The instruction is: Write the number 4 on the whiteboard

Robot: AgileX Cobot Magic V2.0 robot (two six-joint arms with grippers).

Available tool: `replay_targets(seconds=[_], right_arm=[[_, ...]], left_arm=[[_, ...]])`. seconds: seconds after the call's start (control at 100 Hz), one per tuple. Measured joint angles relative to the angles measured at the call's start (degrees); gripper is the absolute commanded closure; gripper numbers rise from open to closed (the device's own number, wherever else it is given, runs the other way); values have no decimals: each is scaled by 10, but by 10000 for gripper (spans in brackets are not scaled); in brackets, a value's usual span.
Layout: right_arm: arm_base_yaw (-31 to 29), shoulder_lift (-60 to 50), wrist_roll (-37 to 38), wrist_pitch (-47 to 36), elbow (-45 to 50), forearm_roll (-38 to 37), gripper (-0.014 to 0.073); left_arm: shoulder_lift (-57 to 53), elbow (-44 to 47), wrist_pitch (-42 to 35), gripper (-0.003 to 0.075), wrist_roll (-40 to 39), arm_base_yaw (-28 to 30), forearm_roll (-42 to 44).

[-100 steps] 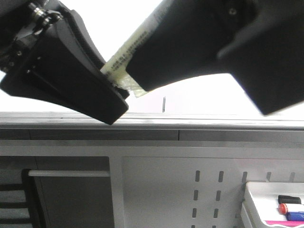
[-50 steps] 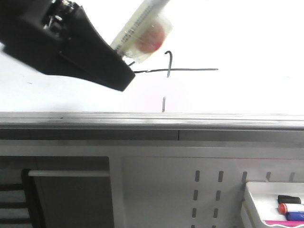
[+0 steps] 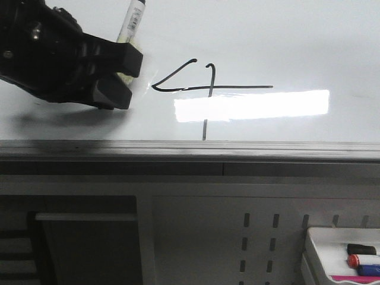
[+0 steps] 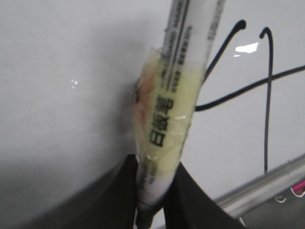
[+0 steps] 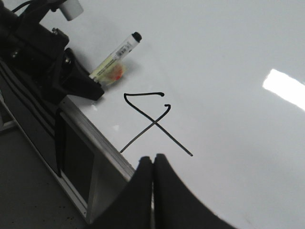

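The number 4 (image 3: 208, 89) stands in thin black strokes on the whiteboard (image 3: 297, 47), just above a bright rectangular reflection. My left gripper (image 3: 124, 76) hovers to the left of it, shut on a white marker (image 3: 134, 18) wrapped in yellowish tape. In the left wrist view the marker (image 4: 174, 95) is clamped between both black fingers (image 4: 121, 191), and the 4 (image 4: 248, 81) lies beside it. The right wrist view shows my right gripper (image 5: 153, 160) shut and empty over the board's edge, near the 4 (image 5: 152, 119). The right gripper is out of the front view.
A grey metal rail (image 3: 190, 148) runs along the board's near edge. Below it is a perforated white panel (image 3: 261, 237). A small white tray (image 3: 314, 249) with markers sits at the lower right. The left arm (image 5: 43, 52) shows beyond the 4 in the right wrist view.
My left gripper has carried the marker leftwards, off the strokes. The right arm has left the front view. The whole 4 is now uncovered.
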Motion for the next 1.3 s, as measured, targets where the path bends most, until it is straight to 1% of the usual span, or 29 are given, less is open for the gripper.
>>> replay_targets(seconds=[0.25,0.56,0.77,1.3], right_arm=[[0,-1,1,0,5,10,657],[0,-1,1,0,5,13,657],[0,-1,1,0,7,21,657],[0,-1,2,-12,21,26,657]], left_arm=[[25,-40,-46,741,-1,-1,-51],[42,-47,-50,741,-1,-3,-102],[56,-52,-36,741,-1,-6,-141],[58,-53,-31,739,-2,-7,-155]])
